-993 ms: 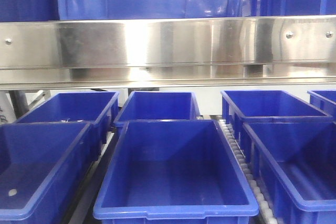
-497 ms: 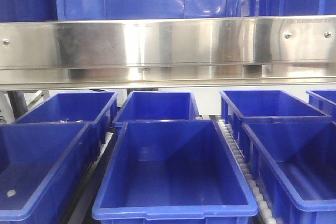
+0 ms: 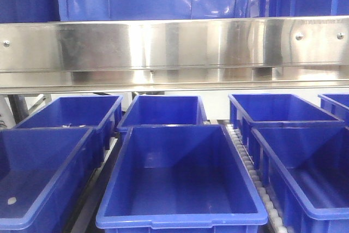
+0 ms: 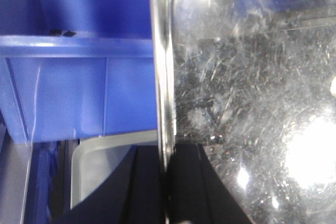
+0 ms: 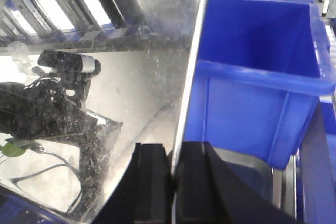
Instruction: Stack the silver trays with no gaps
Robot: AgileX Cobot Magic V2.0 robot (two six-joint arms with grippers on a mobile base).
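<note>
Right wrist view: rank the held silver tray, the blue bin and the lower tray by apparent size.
Largest: held silver tray, though nearness inflates it.
Then blue bin.
Smallest: lower tray, mostly hidden.

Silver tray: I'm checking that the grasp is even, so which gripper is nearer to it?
Neither; both touch it. The left gripper is shut on the silver tray at its rim, with the tray to its right. The right gripper is shut likewise, with the tray to its left.

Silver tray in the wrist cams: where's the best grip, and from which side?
Grip the thin raised rim, coming in from outside each side edge, one finger inside and one outside. The silver tray is broad, shallow and slick, so probably only the rim fits the jaws. The left gripper and right gripper both pinch it that way.
</note>
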